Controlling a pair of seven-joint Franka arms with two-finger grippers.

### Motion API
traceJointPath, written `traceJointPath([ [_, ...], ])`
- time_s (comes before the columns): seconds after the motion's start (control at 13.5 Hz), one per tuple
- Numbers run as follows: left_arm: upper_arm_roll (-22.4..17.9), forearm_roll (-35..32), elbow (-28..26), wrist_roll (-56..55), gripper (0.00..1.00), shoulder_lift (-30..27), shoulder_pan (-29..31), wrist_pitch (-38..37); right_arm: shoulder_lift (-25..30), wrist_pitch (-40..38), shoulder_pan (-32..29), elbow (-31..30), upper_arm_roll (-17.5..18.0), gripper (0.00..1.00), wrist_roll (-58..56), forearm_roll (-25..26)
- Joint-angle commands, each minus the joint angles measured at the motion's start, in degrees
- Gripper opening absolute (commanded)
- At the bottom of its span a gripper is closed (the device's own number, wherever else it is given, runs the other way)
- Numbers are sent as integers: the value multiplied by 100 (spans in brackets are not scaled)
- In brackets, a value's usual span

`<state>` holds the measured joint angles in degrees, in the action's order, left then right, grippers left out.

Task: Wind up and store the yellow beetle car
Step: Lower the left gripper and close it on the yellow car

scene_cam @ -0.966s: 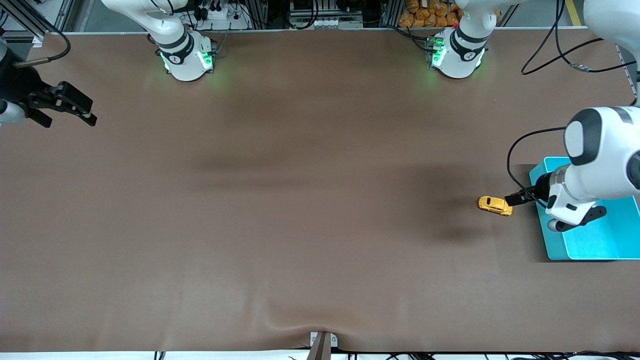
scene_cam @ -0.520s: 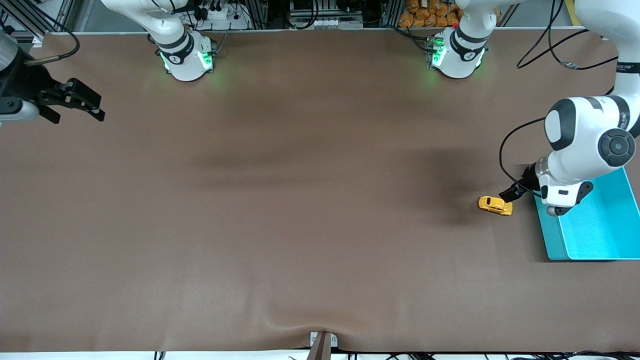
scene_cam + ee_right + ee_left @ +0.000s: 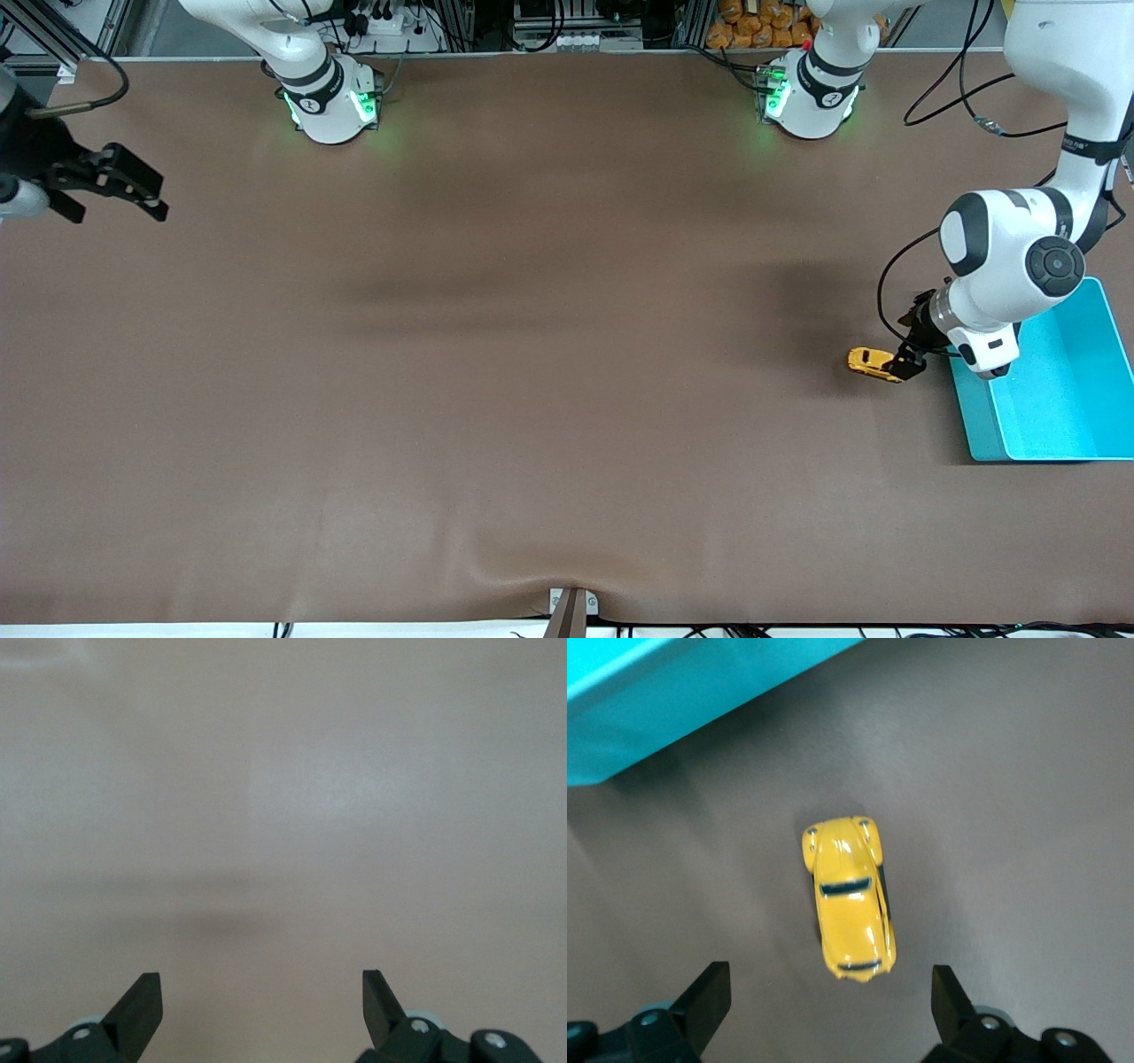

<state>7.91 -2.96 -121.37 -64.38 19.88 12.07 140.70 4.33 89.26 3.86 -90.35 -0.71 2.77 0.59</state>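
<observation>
The yellow beetle car (image 3: 872,361) stands on the brown table beside the teal bin (image 3: 1054,403), toward the left arm's end. My left gripper (image 3: 908,356) is open and empty, low over the end of the car that is closest to the bin. In the left wrist view the car (image 3: 849,904) lies lengthwise just ahead of the gap of the left gripper (image 3: 830,994), untouched, and a corner of the bin (image 3: 673,700) shows. My right gripper (image 3: 122,213) is open and empty over the right arm's end of the table; in its wrist view the right gripper (image 3: 261,994) has only bare table under it.
The teal bin holds nothing. A small clamp (image 3: 571,607) sits at the table edge closest to the camera. Cables (image 3: 974,106) lie on the table beside the left arm's base.
The left arm has swung off the bin, and its gripper has turned and come down over the car's end. The right gripper shifted slightly and came back.
</observation>
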Motion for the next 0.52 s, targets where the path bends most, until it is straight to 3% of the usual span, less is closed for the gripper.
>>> traceJointPath([
  [0.0, 44, -38, -19, -504, 100, 112, 190, 316, -134, -31, -87, 246, 36, 100, -161, 91],
  [0.45, 53, -20, -1, -954, 100, 551, 252, 590, -187, -31, -96, 369, 36, 100, -277, 91],
])
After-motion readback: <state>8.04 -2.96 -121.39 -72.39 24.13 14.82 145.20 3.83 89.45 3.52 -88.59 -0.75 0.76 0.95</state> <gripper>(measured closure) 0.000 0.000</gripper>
